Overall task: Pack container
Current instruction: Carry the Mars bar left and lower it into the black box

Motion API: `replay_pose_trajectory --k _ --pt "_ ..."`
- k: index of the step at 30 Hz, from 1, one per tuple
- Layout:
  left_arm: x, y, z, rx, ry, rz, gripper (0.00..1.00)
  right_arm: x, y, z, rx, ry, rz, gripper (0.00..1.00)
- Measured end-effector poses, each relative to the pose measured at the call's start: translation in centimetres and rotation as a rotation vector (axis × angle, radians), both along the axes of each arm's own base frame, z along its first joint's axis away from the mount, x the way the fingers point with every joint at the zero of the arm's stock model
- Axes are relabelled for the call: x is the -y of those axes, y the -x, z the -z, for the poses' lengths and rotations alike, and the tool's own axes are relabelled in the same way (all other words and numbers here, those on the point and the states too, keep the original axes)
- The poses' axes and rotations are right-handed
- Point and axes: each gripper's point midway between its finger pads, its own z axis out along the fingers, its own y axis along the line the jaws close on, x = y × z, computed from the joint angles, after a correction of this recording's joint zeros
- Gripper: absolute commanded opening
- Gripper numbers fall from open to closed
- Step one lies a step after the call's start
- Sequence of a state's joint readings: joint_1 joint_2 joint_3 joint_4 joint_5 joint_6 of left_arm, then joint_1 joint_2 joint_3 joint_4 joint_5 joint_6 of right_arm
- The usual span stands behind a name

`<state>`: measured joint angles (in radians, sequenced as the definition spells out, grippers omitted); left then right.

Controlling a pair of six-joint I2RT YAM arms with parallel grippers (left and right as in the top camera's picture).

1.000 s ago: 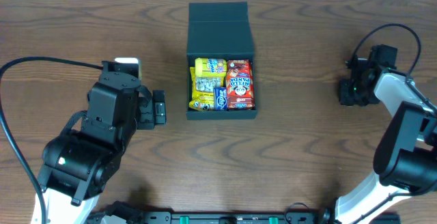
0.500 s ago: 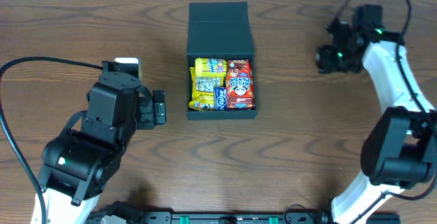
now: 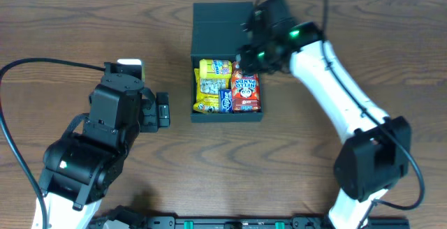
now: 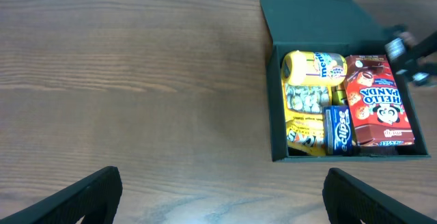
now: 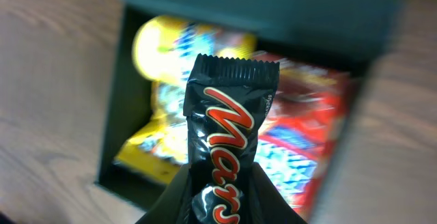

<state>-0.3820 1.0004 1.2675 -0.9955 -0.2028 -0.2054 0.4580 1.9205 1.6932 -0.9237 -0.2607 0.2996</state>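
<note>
The black container (image 3: 227,116) stands open at mid-table, its flap lid (image 3: 223,23) lying back. Inside lie a yellow pack (image 3: 213,75), a blue pack (image 3: 225,100) and a red Hello Panda carton (image 3: 246,89). My right gripper (image 3: 255,51) hovers over the container's back right part, shut on a black Mars bar (image 5: 225,128) that points out past its fingers (image 5: 171,207) over the open container (image 5: 113,128). My left gripper (image 3: 162,110) rests left of the container, open and empty over bare wood; its fingers (image 4: 82,197) stand wide apart, with the container (image 4: 276,101) ahead to the right.
The right arm (image 3: 342,110) stretches diagonally from the lower right to the container. The bulky left arm (image 3: 91,145) and its cable (image 3: 28,65) fill the lower left. The table's far edge runs along the top of the overhead view.
My right gripper has swung left from the table's right side to above the container. The left arm has stayed still.
</note>
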Motion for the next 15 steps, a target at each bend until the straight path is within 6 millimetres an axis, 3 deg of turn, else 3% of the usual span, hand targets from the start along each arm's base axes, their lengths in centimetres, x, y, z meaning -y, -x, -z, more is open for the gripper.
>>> replay_pose_trajectory --k 5,7,15 --pt "0.0 0.0 0.0 0.000 0.000 0.000 0.95 -4.9 3.8 0.4 -0.005 0.057 -0.031 0.13" --pt "0.0 0.0 0.0 0.000 0.000 0.000 0.95 -6.0 4.8 0.5 -0.003 0.077 -0.015 0.13" --pt "0.0 0.0 0.0 0.000 0.000 0.000 0.95 -7.6 6.3 0.8 0.056 0.159 0.125 0.11"
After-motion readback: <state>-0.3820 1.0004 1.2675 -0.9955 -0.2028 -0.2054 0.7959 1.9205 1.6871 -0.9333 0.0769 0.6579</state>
